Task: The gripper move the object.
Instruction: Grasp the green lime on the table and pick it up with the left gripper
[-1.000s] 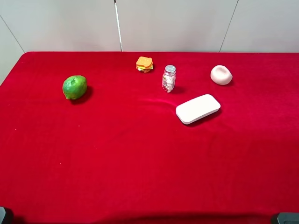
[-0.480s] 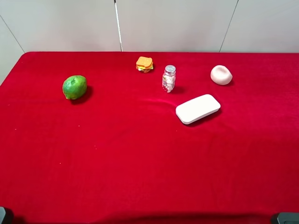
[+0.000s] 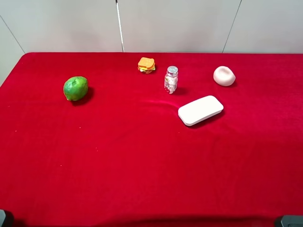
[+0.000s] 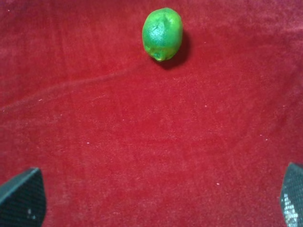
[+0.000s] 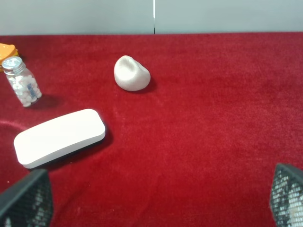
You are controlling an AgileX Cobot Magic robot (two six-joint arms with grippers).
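Observation:
A glossy green lime-like fruit (image 3: 75,88) lies on the red cloth at the left of the table. It also shows in the left wrist view (image 4: 162,33), far ahead of the fingertips. My left gripper (image 4: 156,201) is open and empty; only its two dark fingertips (image 4: 22,198) show at the frame corners. My right gripper (image 5: 156,198) is open and empty too, its fingertips (image 5: 26,201) wide apart, well short of the white block. Only small dark arm parts (image 3: 4,218) show at the exterior view's bottom corners.
A white flat rounded block (image 3: 200,110) lies right of centre, also in the right wrist view (image 5: 59,137). A pale pink lump (image 3: 224,76) sits behind it. A small pill bottle (image 3: 171,80) and a toy sandwich (image 3: 146,65) stand at the back. The red cloth (image 3: 142,161) ends at a grey wall.

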